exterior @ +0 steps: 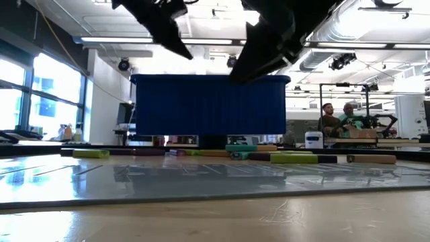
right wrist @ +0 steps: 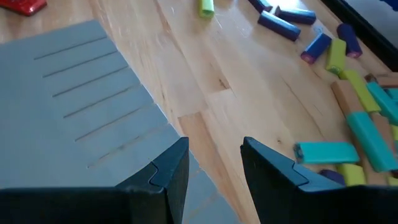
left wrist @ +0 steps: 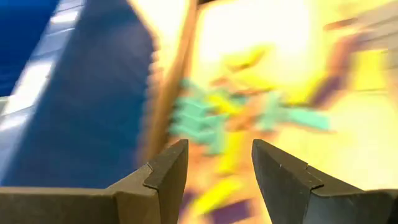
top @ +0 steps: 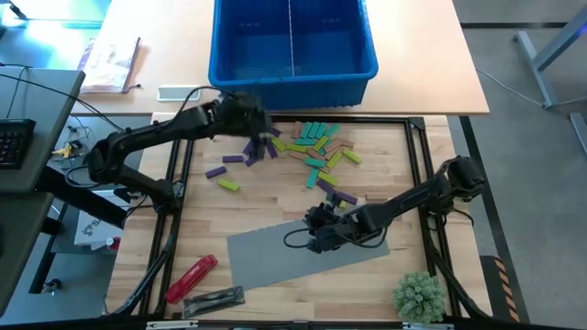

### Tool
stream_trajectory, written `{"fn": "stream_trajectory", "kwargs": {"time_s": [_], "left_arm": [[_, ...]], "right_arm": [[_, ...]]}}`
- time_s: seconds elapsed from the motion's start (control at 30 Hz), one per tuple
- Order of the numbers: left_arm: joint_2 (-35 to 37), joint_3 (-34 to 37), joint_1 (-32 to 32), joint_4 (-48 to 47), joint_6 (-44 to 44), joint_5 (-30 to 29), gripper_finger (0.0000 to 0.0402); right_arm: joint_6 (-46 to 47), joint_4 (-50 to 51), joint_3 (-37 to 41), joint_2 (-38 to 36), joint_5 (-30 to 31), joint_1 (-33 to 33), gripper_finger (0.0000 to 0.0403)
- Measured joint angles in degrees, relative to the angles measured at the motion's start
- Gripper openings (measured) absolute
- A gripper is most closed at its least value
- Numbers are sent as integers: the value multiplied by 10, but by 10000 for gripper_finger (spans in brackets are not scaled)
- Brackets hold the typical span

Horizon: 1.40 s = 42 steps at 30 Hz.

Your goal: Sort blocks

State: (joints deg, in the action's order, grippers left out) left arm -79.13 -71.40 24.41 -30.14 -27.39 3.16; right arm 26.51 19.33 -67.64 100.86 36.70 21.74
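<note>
Bright ceiling lights (exterior: 222, 42) backlight the low view, silhouetting the arms, while the left wrist view is motion-blurred and overexposed yellow.

Left arm: reaches from nine o'clock toward twelve; left gripper (top: 261, 133) raised, fingers (left wrist: 168, 174) parted, nothing between them. Right arm: extends from three o'clock toward centre, held low; right gripper (top: 316, 220) fingers (right wrist: 171, 171) apart, empty.

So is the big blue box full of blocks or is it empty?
Empty. The high view looks straight down into the blue bin and shows only bare blue floor on both sides of its divider; the blocks lie on the table.
</note>
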Motion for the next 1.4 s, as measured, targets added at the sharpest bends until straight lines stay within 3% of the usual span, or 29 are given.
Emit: {"fn": "stream_trajectory", "kwargs": {"time_s": [0.13,0.4,0.57,0.77,0.97,1.23,1.4], "left_arm": [[9,13,-63,-9,28,49,159],[11,90,-217,25,78,47,159],[11,154,-290,114,157,1,158],[-24,208,-361,195,252,-122,158],[-123,209,-404,256,332,-127,158],[-239,209,-417,341,380,-138,158],[-280,208,-416,368,399,-166,158]], "right_arm": [[0,34,-1,-23,27,0,133],[20,94,-1,-27,21,7,133],[43,90,-1,-27,16,36,133],[67,63,-1,-27,-1,97,133],[108,21,-1,6,1,167,133],[201,24,-23,85,-44,241,133],[181,115,-81,149,-55,250,133]]}}
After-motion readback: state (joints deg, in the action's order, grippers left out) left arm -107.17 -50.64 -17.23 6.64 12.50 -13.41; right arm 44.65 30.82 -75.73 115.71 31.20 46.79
